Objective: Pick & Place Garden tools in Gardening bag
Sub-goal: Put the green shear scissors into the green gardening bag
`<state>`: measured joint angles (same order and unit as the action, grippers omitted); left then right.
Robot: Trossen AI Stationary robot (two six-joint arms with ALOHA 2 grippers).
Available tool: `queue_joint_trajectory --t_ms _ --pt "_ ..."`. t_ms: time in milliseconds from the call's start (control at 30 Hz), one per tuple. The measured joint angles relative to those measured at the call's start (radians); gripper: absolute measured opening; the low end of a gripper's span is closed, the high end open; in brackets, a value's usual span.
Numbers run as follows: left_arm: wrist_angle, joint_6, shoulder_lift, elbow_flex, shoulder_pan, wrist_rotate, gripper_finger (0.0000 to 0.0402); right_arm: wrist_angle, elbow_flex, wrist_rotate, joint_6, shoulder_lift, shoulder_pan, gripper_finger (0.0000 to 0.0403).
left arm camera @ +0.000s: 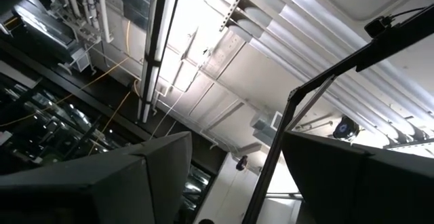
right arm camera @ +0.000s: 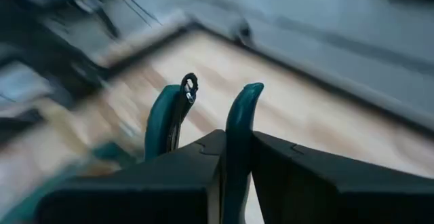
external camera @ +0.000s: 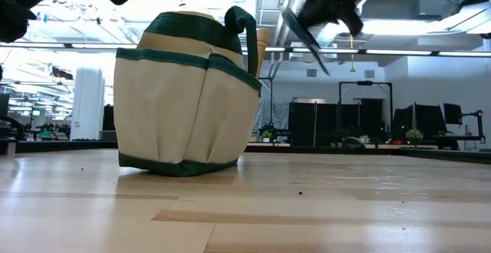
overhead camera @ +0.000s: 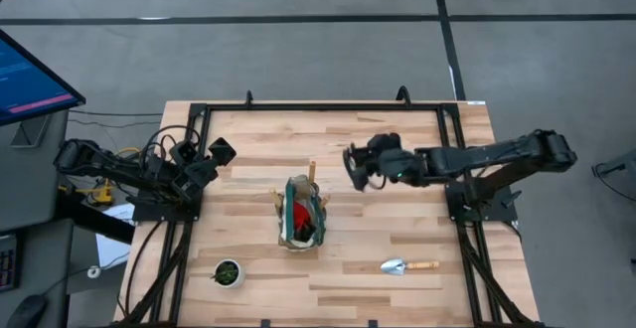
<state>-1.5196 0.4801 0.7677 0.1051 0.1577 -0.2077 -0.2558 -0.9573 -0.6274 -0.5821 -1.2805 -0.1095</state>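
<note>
Seen from above, the left gripper [overhead camera: 219, 152] rests at the table's left edge, folded back over its base, its fingers [left arm camera: 122, 183] parted wide and aimed up at the ceiling; just beyond it, near the front left corner, sits a small round pot [overhead camera: 228, 273] with green in it; at the centre of the wooden table [overhead camera: 397, 219] stands the gardening bag [overhead camera: 301, 225], upright, with wooden handles [overhead camera: 311, 172] and a red-and-black item [overhead camera: 301, 216] poking out of its top; from table height the bag [external camera: 184, 100] shows cream panels with dark green trim; to its right, raised above the boards, the right gripper [overhead camera: 354, 167] is clamped on a teal-handled tool [right arm camera: 237, 122], whose two curved grips stick out past the fingers; what kind of tool it is cannot be told; farther right and nearer the front edge, a silver trowel [overhead camera: 407, 265] with a light wooden handle lies flat on the table, well apart from the bag
</note>
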Motion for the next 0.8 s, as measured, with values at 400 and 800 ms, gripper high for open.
queue_joint_trajectory --t_ms 400,800 --pt "0.0 0.019 0.0 0.0 0.0 0.0 0.0219 0.695 -0.005 0.397 0.508 -0.019 -0.166 0.0034" --pt "-0.001 0.104 0.0 0.0 0.0 0.074 0.0217 0.712 -0.38 1.083 0.531 -0.401 -0.072 0.0034"
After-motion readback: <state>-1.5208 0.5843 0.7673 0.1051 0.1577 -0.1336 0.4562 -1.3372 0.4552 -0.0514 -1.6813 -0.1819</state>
